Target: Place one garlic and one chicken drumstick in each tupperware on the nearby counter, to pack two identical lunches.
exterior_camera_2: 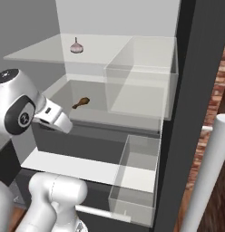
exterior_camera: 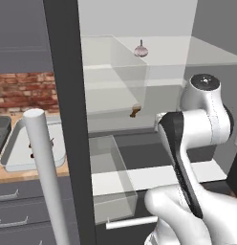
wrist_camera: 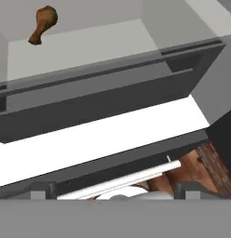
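Gripper (wrist_camera: 116, 189): jaws wide apart, holding nothing, in front of the open fridge.

Drumstick (wrist_camera: 44, 22) lies on the mid shelf (exterior_camera_2: 94, 115), about midway back, plump end up-right and bone end down-left in hand view. Garlic (exterior_camera_2: 76, 46) sits upright on the top shelf, left of the clear bin (exterior_camera_2: 141, 81). Paler tupperware (exterior_camera: 15, 153) is on the counter (exterior_camera: 25, 176) at far left, w/ the darker one (exterior_camera: 2, 131) beside it. Contents are half hidden by the door handle (exterior_camera: 44, 162), so can't tell what's in them.

Step, prob.: reach for the drumstick.
- Keep the hand over the shelf lip, since it's above shelf level now.
- Go in left of the bin wall, w/ jaws kept wide.
- Straddle the plump end across its narrow axis, not the bone.
- Lift clear before backing out and mind the shelf above.
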